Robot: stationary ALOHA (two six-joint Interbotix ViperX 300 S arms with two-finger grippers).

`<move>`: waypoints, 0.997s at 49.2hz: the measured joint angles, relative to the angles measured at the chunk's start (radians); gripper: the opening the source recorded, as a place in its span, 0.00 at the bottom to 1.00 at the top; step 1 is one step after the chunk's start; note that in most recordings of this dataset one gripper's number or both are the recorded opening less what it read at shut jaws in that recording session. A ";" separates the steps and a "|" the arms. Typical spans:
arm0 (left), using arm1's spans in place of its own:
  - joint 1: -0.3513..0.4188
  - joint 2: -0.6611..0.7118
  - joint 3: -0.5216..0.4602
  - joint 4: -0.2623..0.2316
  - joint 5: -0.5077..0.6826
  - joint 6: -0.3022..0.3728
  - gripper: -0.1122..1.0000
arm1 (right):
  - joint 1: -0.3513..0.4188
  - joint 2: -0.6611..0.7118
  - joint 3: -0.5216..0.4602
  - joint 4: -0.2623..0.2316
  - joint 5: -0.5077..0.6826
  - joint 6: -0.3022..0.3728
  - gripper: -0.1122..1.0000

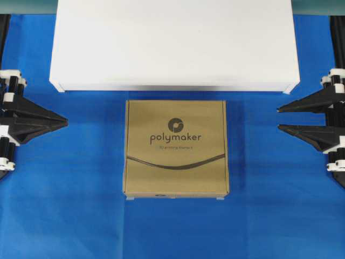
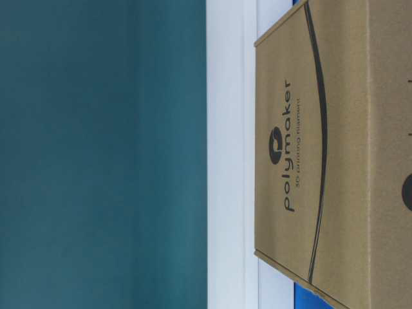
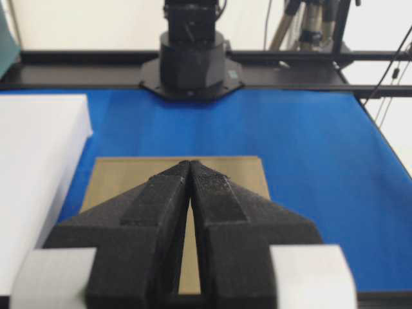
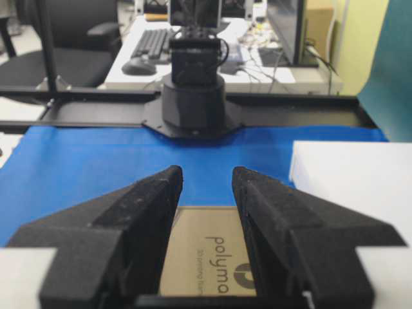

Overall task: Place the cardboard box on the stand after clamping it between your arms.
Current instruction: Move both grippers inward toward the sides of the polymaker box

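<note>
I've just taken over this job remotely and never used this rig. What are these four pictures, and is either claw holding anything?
Two black robot arms face each other across a blue table. The overhead view shows the left claw, shut, and the right claw, open, both away from the cardboard box, holding nothing. The box lies flat in front of the white stand, not on it. The table-level view, turned sideways, shows the box close up. The other two pictures look out along each claw from wrist cameras.

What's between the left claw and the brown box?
Only bare blue table cover between the black left claw and the flat brown cardboard box, seen overhead.
</note>
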 measured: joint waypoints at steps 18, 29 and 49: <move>0.000 0.055 -0.081 0.041 0.225 -0.020 0.10 | -0.014 0.002 -0.071 0.038 0.365 0.029 0.12; 0.003 0.100 -0.187 0.041 0.623 -0.017 0.10 | -0.038 0.011 -0.144 0.040 0.712 0.029 0.12; 0.009 0.178 -0.235 0.051 0.862 -0.009 0.10 | -0.041 0.091 -0.170 0.029 1.115 0.029 0.22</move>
